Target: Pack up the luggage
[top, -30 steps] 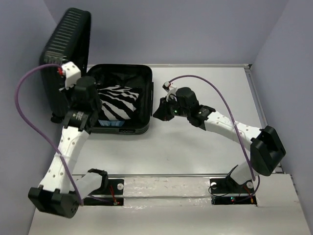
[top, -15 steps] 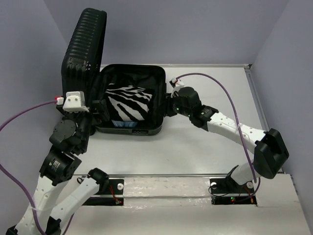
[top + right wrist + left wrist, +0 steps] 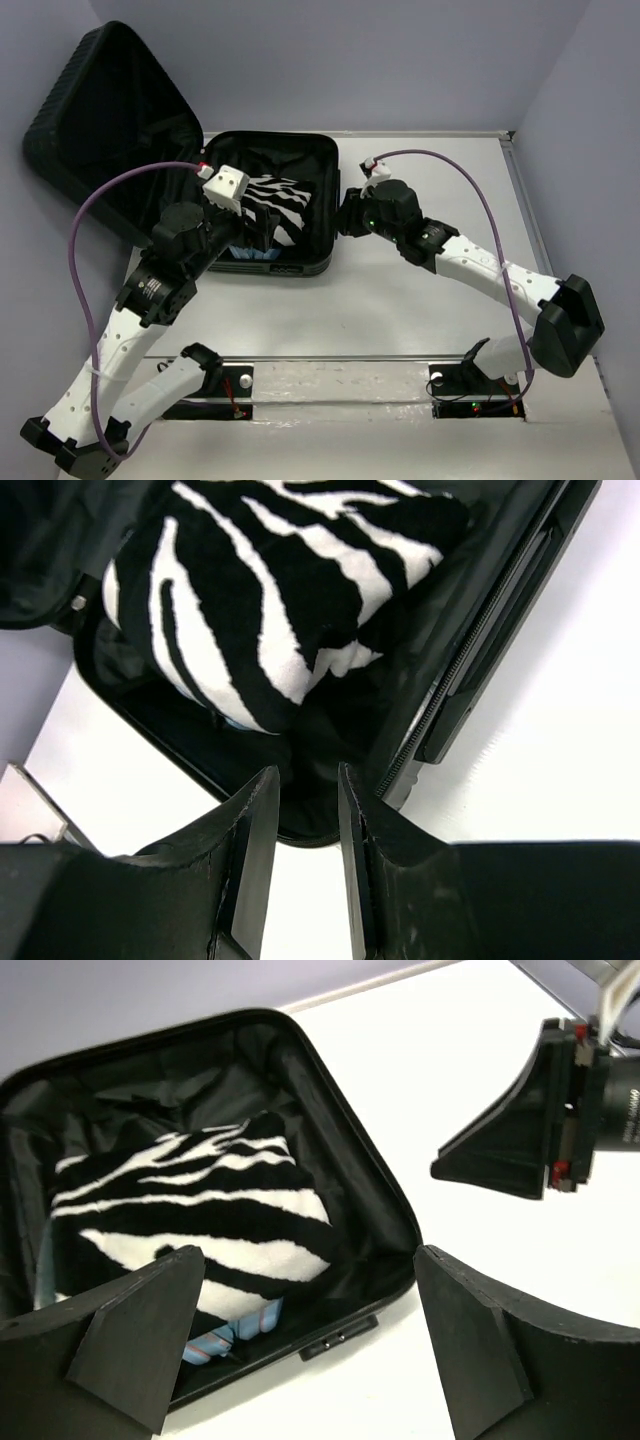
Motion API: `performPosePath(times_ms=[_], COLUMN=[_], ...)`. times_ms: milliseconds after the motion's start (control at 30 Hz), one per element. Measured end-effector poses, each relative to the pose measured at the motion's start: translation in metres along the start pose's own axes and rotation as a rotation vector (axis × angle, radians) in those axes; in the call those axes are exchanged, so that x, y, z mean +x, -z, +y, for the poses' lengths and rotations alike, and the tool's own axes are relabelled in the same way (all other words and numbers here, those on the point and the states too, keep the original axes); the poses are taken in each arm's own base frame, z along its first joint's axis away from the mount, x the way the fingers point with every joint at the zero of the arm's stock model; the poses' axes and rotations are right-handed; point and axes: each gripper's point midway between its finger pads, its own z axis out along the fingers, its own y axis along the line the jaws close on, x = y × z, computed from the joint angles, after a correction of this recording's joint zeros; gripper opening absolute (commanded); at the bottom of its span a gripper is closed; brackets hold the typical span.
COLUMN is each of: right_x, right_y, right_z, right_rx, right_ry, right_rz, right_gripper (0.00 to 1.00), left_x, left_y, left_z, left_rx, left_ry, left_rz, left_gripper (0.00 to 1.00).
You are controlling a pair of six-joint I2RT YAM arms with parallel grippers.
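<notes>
The luggage [image 3: 292,268] lies open at the table's back left, and its ribbed lid [image 3: 100,130] leans back to the left with the black lining showing. A zebra-striped soft item [image 3: 282,196] fills the base [image 3: 372,1210], with a blue striped thing [image 3: 225,1335] under its front edge. My left gripper [image 3: 243,232] hovers over the front left of the base, open wide and empty [image 3: 310,1350]. My right gripper [image 3: 346,215] is at the base's right rim [image 3: 470,660]. Its fingers [image 3: 307,775] stand a narrow gap apart, with nothing between them.
White table [image 3: 420,300] stretches right of the luggage to a raised edge [image 3: 510,140]. Lilac walls close in at the back and both sides. Purple cables [image 3: 90,250] loop off both wrists. The arm bases [image 3: 340,385] sit at the near edge.
The lid has swung from upright to leaning far back. My left gripper let go of it, opened wide and came over the base. The luggage slid slightly right, and the right gripper followed its rim.
</notes>
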Motion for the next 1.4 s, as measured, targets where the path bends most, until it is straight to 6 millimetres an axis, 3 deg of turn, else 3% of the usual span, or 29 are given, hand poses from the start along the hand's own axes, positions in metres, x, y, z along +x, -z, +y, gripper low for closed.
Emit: performPosePath(times_ms=[100,167,300,333,500,633,867,967,1067,1100,1167,1267,1367,1400], right_x=[-0.007,-0.007,0.001,0.002,0.016,0.023,0.034,0.034,0.033,0.033,0.031,0.026,0.018,0.012], right_y=[0.007,0.008,0.008,0.008,0.006,0.007,0.009,0.01,0.012,0.013,0.015,0.013,0.004,-0.003], right_z=[0.004,0.006,0.008,0.009,0.009,0.003,-0.015,-0.025,-0.053,-0.061,-0.081,-0.098,-0.11,-0.114], right_rx=[-0.013,-0.022,-0.052,-0.059,-0.096,-0.105,-0.097,-0.087,-0.032,-0.015,0.031,0.068,0.087,0.09], right_ry=[0.0,0.007,0.041,0.047,0.072,0.082,0.096,0.087,0.053,0.044,0.01,-0.028,-0.069,-0.088], right_rz=[-0.018,-0.017,0.015,0.021,0.079,0.114,0.159,0.167,0.167,0.165,0.164,0.153,0.153,0.15], right_gripper=[0.36,0.36,0.36,0.36,0.5,0.51,0.61,0.65,0.71,0.76,0.81,0.86,0.86,0.84], left_x=[-0.014,-0.02,-0.004,-0.001,0.006,0.022,0.037,0.048,0.062,0.068,0.075,0.079,0.073,0.071], left_y=[0.001,0.003,0.032,0.037,0.071,0.109,0.134,0.134,0.127,0.122,0.116,0.113,0.117,0.118], left_z=[0.007,0.028,0.09,0.097,0.167,0.233,0.274,0.293,0.309,0.314,0.321,0.326,0.327,0.327], left_rx=[-0.044,-0.171,-0.574,-0.623,-0.99,-1.275,-1.452,-1.505,-1.543,-1.549,-1.559,-1.568,-1.593,-1.603], left_ry=[-0.006,0.027,0.132,0.147,0.249,0.33,0.391,0.411,0.412,0.408,0.398,0.383,0.353,0.345], left_rz=[-0.021,-0.032,-0.005,0.001,-0.005,0.007,0.016,0.039,0.102,0.132,0.166,0.189,0.18,0.178], left_gripper=[0.99,0.99,0.99,0.99,0.97,0.93,0.84,0.81,0.77,0.74,0.59,0.51,0.25,0.07])
